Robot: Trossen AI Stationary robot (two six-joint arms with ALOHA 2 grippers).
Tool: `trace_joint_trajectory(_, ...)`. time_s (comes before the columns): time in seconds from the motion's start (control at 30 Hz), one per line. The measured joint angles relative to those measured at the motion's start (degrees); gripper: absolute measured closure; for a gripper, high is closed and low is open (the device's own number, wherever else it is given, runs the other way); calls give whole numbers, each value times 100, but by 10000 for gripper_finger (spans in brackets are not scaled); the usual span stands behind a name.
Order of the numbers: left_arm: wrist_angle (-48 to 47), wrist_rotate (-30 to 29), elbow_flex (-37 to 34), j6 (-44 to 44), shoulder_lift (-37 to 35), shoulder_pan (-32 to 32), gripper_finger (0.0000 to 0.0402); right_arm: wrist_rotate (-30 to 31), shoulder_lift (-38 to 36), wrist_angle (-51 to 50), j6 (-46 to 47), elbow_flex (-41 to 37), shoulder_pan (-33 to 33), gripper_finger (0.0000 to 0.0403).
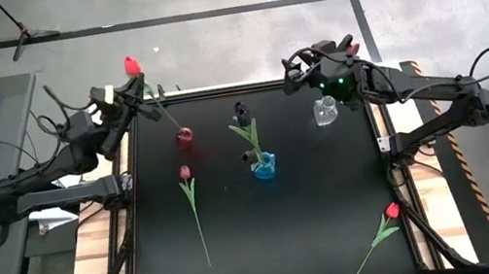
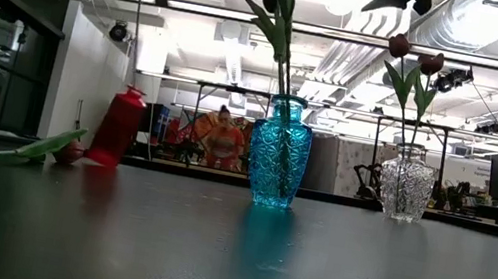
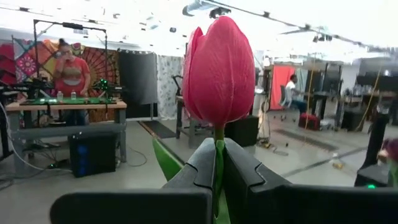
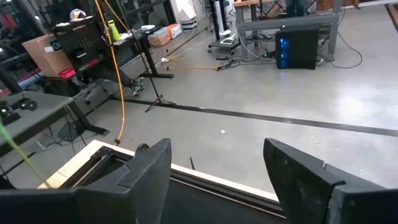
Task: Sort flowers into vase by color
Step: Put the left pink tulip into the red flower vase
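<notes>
**Colour check from my end**

I've got 3 vases: red vase (image 2: pixel 117 128), blue cut-pattern vase (image 2: pixel 277 162), clear textured vase (image 2: pixel 406 182). Bright red tulip (image 3: pixel 218 71) on a green stem. Maroon tulip (image 1: pixel 184 173) lying on the black table (image 1: pixel 287 219). Another red tulip (image 1: pixel 392 211).

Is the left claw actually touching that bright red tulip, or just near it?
Touching. In the left wrist view the left gripper has its two dark fingers shut on the green stem just below the red tulip, with no gap showing.
</notes>
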Motion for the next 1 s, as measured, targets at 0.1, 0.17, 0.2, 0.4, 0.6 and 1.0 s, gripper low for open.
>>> trace_joint_trajectory(0.1, -31, -65, 82, 37, -83, 2, 401, -117, 0, 47, 50, 0, -123, 158)
trace_joint_trajectory(0.17, -37, -155, 113, 266, -123, 3, 401, -220, 0, 128, 74, 0, -207, 158)
trace_joint_trajectory(0.2, -43, -212, 119, 365, -149, 9, 401, -259, 0, 148, 153, 0, -248, 158)
trace_joint_trajectory(0.4, -35, 11, 126, 500, -299, 55, 401, -292, 0, 147, 311, 0, -412, 158)
trace_joint_trajectory(0.6, -45, 264, 126, 894, -309, 52, 401, -290, 0, 130, 117, 0, -420, 158)
trace_joint_trajectory(1.0, -314, 41, 132, 99, -12, 52, 401, -257, 0, 130, -77, 2, -420, 158)
